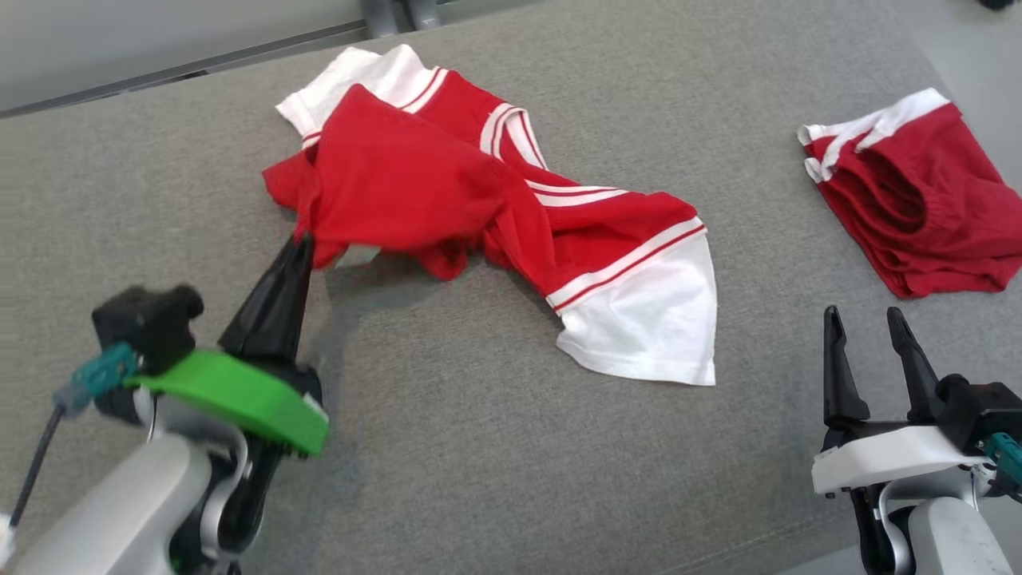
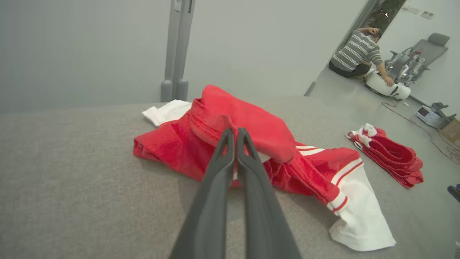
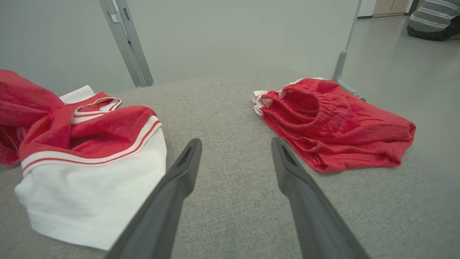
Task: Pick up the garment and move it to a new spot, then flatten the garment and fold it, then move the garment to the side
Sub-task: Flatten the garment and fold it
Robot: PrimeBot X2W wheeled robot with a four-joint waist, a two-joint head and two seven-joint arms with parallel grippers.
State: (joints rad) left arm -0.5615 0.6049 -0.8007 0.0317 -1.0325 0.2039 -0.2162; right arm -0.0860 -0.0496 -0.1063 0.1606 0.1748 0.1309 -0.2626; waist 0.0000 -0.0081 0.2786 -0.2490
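Left of the folded shorts (image 1: 934,208), the garment (image 1: 399,176) sprawls slantwise across the tabletop (image 1: 479,439), with the left hand (image 1: 302,239) pinched shut on its red edge farthest from them and the right hand (image 1: 863,313) wide open near the shorts.

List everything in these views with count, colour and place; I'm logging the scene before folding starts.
garment: 1, red with white sleeves and stripes, crumpled mid-surface, near edge lifted
shorts: 1, darker red with white trim, folded, right side of the surface
surface: 1, grey fabric, under both clothes
posts: 2, grey metal, by the surface's far edge
person: 1, striped top, on the floor far behind
left gripper: 1, dark fingers, shut on the garment's near edge
right gripper: 1, dark fingers, open, over bare surface at lower right
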